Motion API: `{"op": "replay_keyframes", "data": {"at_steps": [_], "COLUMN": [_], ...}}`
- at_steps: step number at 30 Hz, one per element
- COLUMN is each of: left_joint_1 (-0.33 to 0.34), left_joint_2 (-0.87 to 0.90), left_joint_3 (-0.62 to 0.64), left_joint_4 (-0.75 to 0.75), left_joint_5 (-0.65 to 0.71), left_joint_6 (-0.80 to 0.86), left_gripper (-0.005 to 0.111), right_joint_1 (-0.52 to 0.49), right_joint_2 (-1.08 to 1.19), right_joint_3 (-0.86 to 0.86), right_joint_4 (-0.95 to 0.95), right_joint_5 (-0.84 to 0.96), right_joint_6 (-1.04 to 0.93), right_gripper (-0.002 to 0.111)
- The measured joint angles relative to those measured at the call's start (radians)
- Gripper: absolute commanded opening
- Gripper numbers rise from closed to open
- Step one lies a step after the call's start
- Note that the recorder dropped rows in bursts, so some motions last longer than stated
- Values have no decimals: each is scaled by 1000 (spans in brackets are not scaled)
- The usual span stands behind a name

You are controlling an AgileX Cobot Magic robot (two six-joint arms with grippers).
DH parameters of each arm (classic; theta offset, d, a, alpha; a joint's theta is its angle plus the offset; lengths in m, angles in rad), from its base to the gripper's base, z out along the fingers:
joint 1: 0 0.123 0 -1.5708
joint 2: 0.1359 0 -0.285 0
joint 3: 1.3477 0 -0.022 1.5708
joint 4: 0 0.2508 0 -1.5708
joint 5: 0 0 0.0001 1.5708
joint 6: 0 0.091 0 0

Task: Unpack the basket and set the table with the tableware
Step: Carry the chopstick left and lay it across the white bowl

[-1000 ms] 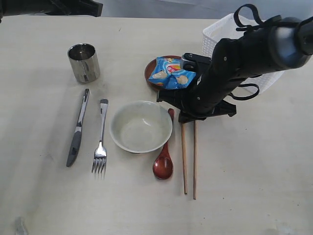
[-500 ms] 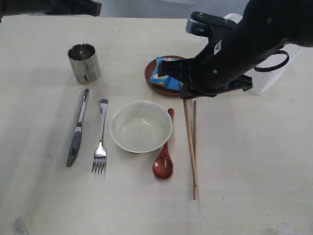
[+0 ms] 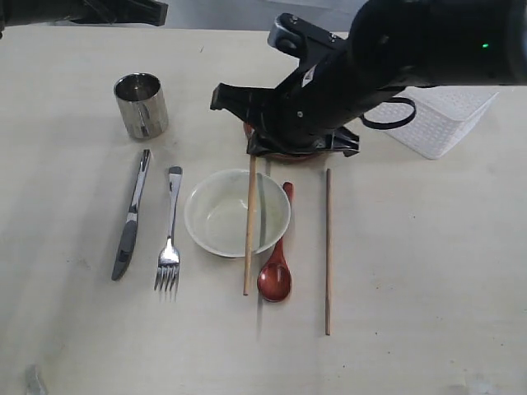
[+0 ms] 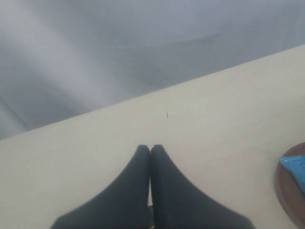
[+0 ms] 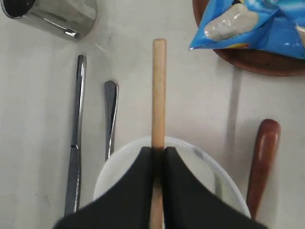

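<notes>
One pale beige wood-grain tabletop [image 3: 428,280] carries everything, lightly scuffed; past its far edge the room is only a blurred grey. Taking the bowl [image 3: 222,216] as the dial's centre, the right pincer [image 3: 252,154] hangs at 12 o'clock, clamped on the upper part of one chopstick [image 3: 246,276]. That stick runs from the pincer toward 6 o'clock, crossing above the bowl's right half, lifted, with its shadow lying apart from it. The second chopstick [image 3: 328,255] lies flat at 3 to 4 o'clock, well apart from the pincer, with the spoon [image 3: 275,280] between it and the bowl. Knife [image 3: 130,222] and fork [image 3: 170,239] lie at 9 o'clock, the cup [image 3: 142,105] at 10, the basket [image 3: 445,123] at 2. The plate [image 5: 267,64], holding a blue packet [image 5: 257,24], sits at 1 o'clock under the right arm. The left pincer [image 4: 150,148] is closed on nothing above bare tabletop near the far edge.
</notes>
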Motion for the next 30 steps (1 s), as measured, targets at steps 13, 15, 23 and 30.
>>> {"op": "replay_keyframes", "data": {"at_steps": [13, 15, 23, 30], "left_joint_1": [0, 0, 0, 0], "left_joint_2": [0, 0, 0, 0], "left_joint_3": [0, 0, 0, 0], "left_joint_4": [0, 0, -1, -6], "left_joint_5": [-4, -4, -4, -4], "left_joint_6": [0, 0, 0, 3], "left_gripper": [0, 0, 0, 0], "right_joint_1": [49, 49, 49, 49], "right_joint_2": [127, 134, 134, 134], "right_joint_3": [-52, -52, -52, -52], "right_joint_4": [91, 95, 91, 89], "right_joint_5": [22, 25, 9, 2], "right_joint_6": [0, 0, -22, -22], "right_gripper": [0, 0, 0, 0]}}
